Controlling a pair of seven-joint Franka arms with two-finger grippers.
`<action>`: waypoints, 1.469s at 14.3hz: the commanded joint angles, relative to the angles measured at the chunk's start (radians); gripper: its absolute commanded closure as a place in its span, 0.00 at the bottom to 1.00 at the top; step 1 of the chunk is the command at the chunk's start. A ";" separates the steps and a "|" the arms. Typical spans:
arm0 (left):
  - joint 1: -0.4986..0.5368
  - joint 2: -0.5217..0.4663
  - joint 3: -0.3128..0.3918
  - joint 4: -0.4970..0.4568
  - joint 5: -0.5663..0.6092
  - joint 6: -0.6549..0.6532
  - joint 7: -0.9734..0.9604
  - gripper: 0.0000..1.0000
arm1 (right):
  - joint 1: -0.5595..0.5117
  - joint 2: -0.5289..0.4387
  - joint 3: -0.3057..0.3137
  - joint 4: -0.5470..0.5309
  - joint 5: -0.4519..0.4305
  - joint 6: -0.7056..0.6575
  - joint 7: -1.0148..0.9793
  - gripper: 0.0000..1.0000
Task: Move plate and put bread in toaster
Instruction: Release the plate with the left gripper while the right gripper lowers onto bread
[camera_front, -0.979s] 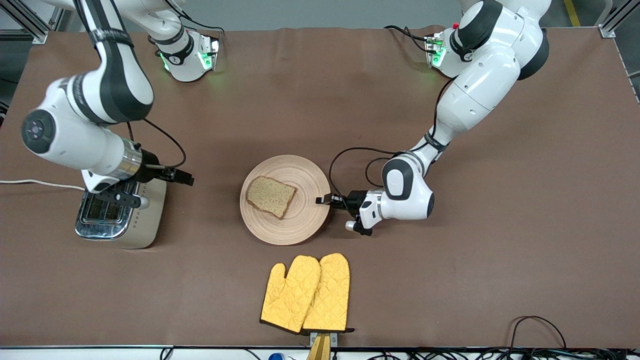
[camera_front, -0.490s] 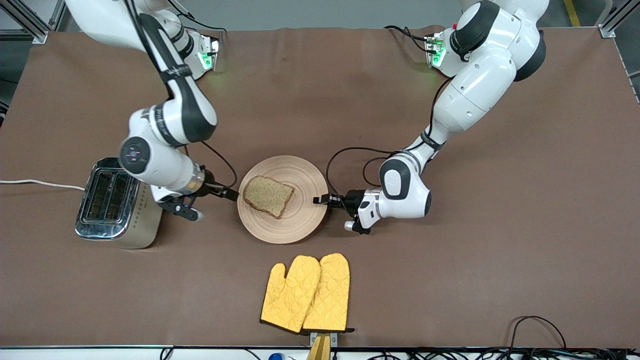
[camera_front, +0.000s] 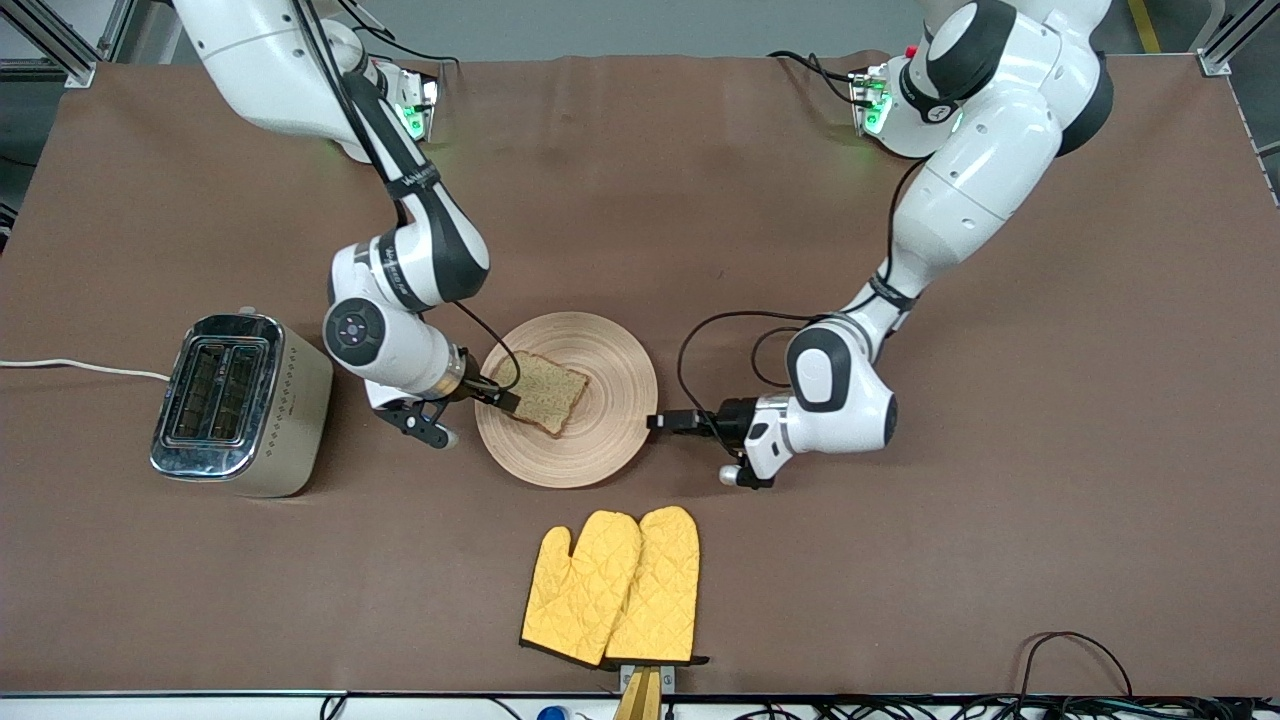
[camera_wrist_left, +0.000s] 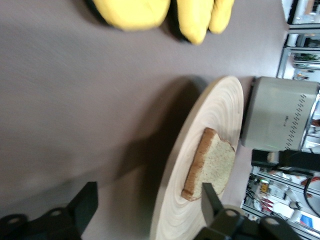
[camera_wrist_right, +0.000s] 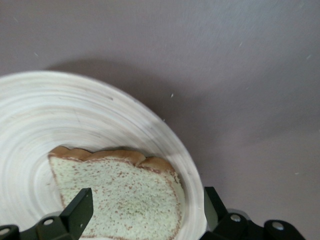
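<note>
Still early: bread (camera_front: 541, 391) lies on plate (camera_front: 566, 399), mid-table beside toaster (camera_front: 240, 403), slots empty. Right gripper (camera_front: 503, 399) reaches low over the plate's toaster-side rim, jaws spread either side of the bread edge, nothing grasped yet. Left gripper (camera_front: 655, 421) sits low, just off the plate's other rim, jaws released, arm bent at elbow.

Glossy white arm shells with black joint bands, looped black cables, apparently green-lit bases, black fingers (camera_wrist_left: 86, 202).
</note>
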 joint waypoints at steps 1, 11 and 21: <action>0.104 -0.096 0.006 -0.042 0.168 -0.127 -0.109 0.00 | 0.057 0.022 -0.014 0.022 -0.108 -0.002 0.122 0.02; 0.288 -0.411 0.006 -0.046 0.978 -0.442 -0.381 0.00 | 0.071 0.022 -0.007 0.062 -0.239 -0.111 0.254 0.22; 0.413 -0.762 0.003 -0.016 1.036 -0.756 -0.393 0.00 | 0.082 0.028 -0.004 0.016 -0.239 -0.048 0.256 0.26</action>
